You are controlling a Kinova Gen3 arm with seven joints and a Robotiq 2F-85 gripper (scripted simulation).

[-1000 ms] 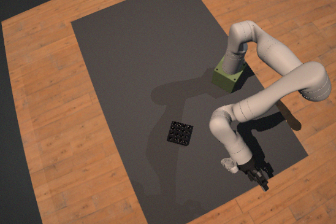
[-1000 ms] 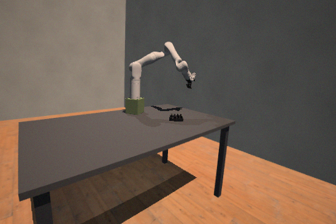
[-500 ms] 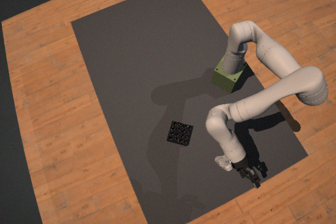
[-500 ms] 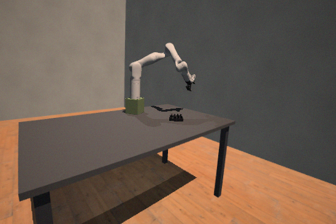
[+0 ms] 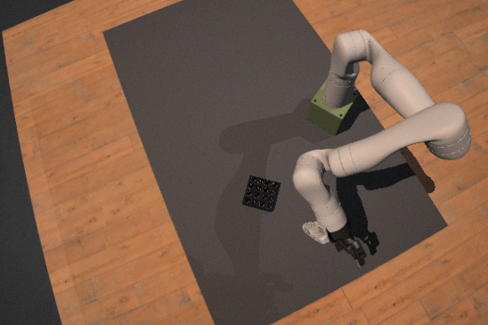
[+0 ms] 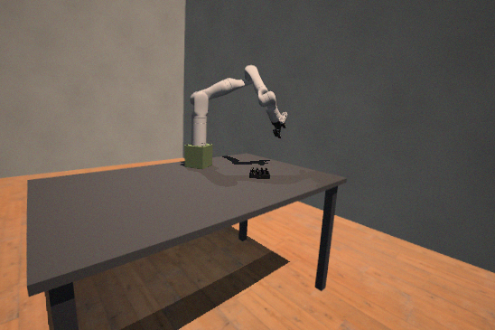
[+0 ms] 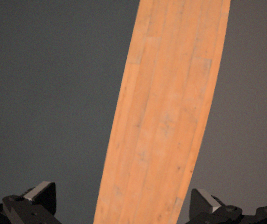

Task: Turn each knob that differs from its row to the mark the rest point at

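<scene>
The knob box (image 5: 262, 193) is a small black square box with a grid of knobs, standing on the dark table. It also shows in the exterior view (image 6: 259, 174). The knobs' white lines are too small to read. My gripper (image 5: 360, 249) (image 6: 276, 131) is open and empty, held high in the air to one side of the box, near the table's edge. In the wrist view only the fingertips show at the bottom, over the table top and a strip of wooden floor. The box is not in the wrist view.
The arm's green base block (image 5: 331, 111) stands on the table behind the box. The table edge (image 5: 392, 247) runs close below the gripper, with wooden floor beyond it.
</scene>
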